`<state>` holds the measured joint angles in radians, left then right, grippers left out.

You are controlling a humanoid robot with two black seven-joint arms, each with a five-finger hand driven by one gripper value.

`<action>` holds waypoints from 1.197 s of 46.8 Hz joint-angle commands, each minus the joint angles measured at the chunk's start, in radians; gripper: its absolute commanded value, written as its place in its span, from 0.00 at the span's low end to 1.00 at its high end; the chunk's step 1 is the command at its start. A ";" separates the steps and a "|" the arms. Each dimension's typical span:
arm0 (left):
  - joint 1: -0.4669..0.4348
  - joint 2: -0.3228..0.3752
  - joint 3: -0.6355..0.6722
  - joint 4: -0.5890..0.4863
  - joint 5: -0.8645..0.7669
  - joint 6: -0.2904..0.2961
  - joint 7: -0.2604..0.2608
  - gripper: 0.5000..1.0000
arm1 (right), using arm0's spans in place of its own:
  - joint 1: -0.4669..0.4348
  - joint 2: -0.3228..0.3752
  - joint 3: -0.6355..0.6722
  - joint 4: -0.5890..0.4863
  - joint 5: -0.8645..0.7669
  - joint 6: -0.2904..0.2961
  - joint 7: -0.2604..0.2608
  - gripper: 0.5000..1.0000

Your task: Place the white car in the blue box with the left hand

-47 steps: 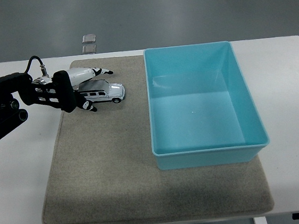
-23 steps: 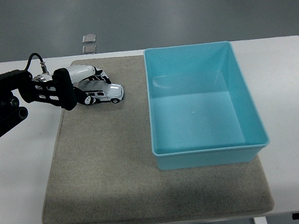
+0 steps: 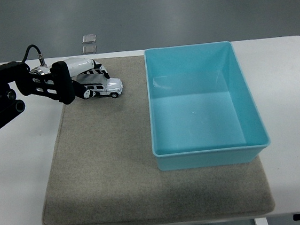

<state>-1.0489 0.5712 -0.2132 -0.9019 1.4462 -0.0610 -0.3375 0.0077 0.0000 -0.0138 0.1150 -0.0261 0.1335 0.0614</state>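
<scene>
Small white toy car (image 3: 104, 87), left of the blue plastic box (image 3: 209, 138): left hand (image 3: 79, 79) fingers (image 3: 96, 70) clamped over roof. Thin grip, car could slip en route.

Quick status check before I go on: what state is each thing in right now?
left hand: fingers closed around the white car, over the mat's far left corner.
white car: upright, gripped by the left hand, not in the box.
blue box: open-topped, empty, standing on the mat.
mat: flat on the table.

Mat (image 3: 118, 169) bare; blue box (image 3: 208, 151) wall sole obstacle.
</scene>
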 commanded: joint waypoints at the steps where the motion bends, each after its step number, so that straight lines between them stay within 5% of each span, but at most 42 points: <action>1: -0.023 0.022 -0.001 -0.003 -0.001 0.000 0.000 0.00 | 0.000 0.000 0.000 0.000 0.000 0.000 0.000 0.87; 11: -0.098 0.062 -0.005 -0.015 -0.009 -0.013 0.000 0.00 | 0.000 0.000 0.000 0.000 0.000 0.000 0.000 0.87; 29: -0.318 0.055 -0.014 -0.080 -0.058 -0.192 0.003 0.00 | 0.000 0.000 0.000 0.000 0.000 0.000 0.000 0.87; 56: -0.321 -0.359 0.000 0.012 -0.052 -0.201 0.048 0.00 | 0.000 0.000 0.000 0.000 0.000 0.000 0.000 0.87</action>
<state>-1.3720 0.2524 -0.2132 -0.9159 1.3913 -0.2624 -0.3075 0.0076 0.0000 -0.0138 0.1152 -0.0262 0.1333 0.0615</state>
